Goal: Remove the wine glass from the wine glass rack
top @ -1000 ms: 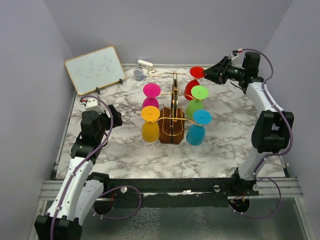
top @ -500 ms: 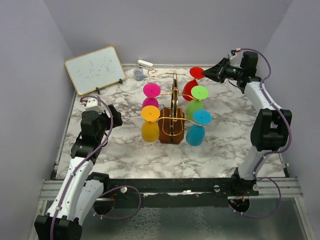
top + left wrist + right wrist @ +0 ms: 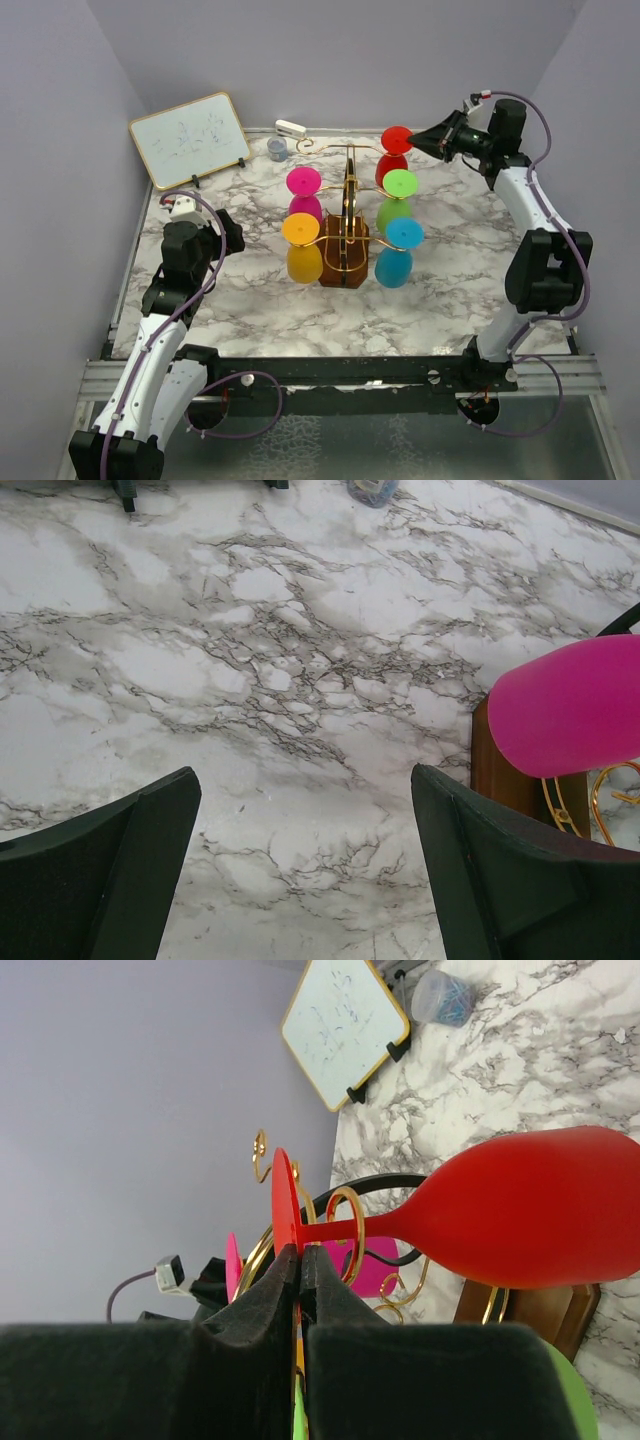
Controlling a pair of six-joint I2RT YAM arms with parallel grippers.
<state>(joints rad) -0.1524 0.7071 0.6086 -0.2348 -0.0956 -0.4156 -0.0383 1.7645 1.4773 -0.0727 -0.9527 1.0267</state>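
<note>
The gold wire rack [image 3: 349, 200] stands on its brown base [image 3: 345, 264] mid-table, with coloured glasses hanging upside down. My right gripper [image 3: 417, 140] is shut on the round foot of the red wine glass [image 3: 391, 166] at the rack's back right. In the right wrist view the fingertips [image 3: 300, 1260] pinch the foot's rim, the stem lies by a gold loop [image 3: 345, 1232], and the red bowl [image 3: 520, 1210] points right. My left gripper [image 3: 226, 236] is open and empty over bare table [image 3: 305, 870], left of the rack, with a magenta glass [image 3: 570, 715] at its right.
Magenta [image 3: 303, 182], orange [image 3: 300, 228], green [image 3: 399, 185] and cyan [image 3: 404, 235] glasses hang on the rack. A whiteboard [image 3: 190, 138] leans at the back left. A small blue cup [image 3: 277, 149] and a white object [image 3: 290, 128] sit near the back wall.
My right gripper has risen a little with the red glass's foot. The red bowl has shifted up and back. The left arm has not moved.
</note>
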